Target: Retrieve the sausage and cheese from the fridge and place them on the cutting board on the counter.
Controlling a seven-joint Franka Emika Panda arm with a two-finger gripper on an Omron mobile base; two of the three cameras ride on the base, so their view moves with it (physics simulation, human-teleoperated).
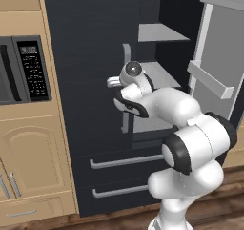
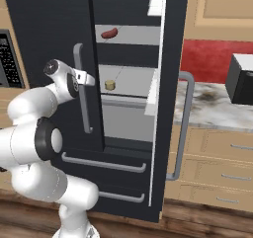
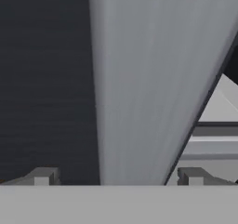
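Fridge, right door swung open, contents untouched; retrieval not yet begun.
Item 1, sausage: lying on the upper inner shelf. Item 2, cheese: sitting on the shelf below, near its front edge. Neither has left the fridge, so I judge both pick-ups and both placements remain. Cutting board: I cannot locate it; a stretch of marble worktop lies right of the open door. My hand is released, fingers spread wide with nothing between them but the grey bar handle of the closed left door, which they straddle closely; whether they touch it I cannot tell.
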